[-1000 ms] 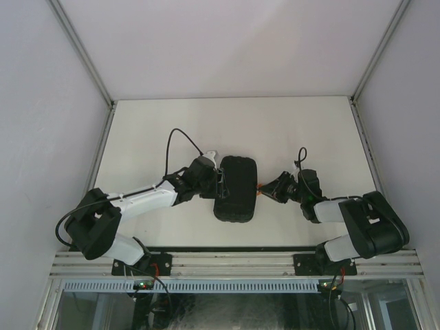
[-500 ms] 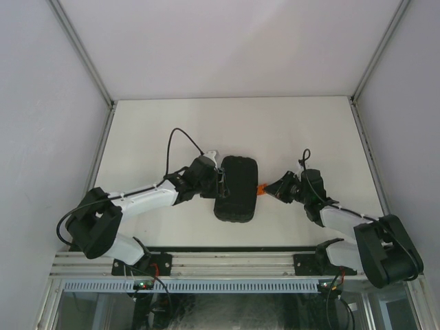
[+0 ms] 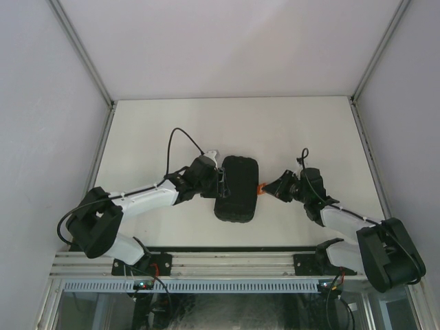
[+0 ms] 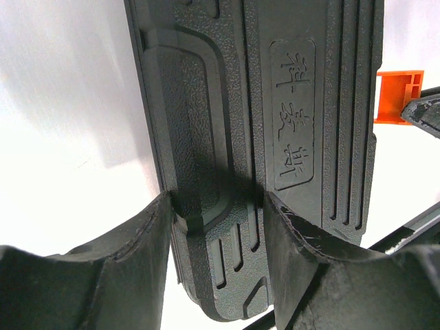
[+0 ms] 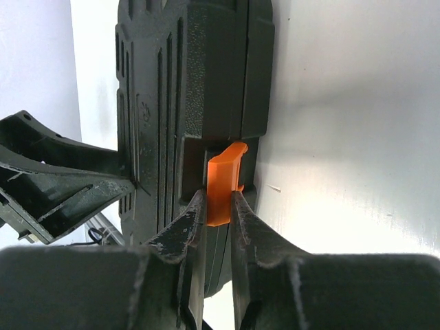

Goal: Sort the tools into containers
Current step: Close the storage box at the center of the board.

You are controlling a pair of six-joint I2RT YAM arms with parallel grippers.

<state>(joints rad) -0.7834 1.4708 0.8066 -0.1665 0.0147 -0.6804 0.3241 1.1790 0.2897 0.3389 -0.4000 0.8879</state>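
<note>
White walls close in a pale table (image 3: 158,130), and from my station the only task item I can see on it is the black tool case (image 3: 236,189), lying shut near the middle, between the two arms. I see no loose tools anywhere on the surface, neither pliers, screwdrivers nor hammer, so I judge the sorting itself is probably done and they are inside, though I cannot see into the case to confirm.

My left gripper (image 3: 221,184) sits at the case's left side, jaws at a middling spread and pressed against a raised part of the textured shell, steadying it. My right gripper (image 3: 265,190) has come in from the opposite side, jaws drawn narrow and pinching the orange latch (image 5: 221,182) on the case's edge. In the right wrist view the latch tab stands out a little from the shell and is not lying flush.

As I read it, what remains is seating that latch, then letting go with both arms. Whether it has clicked home I cannot tell.
</note>
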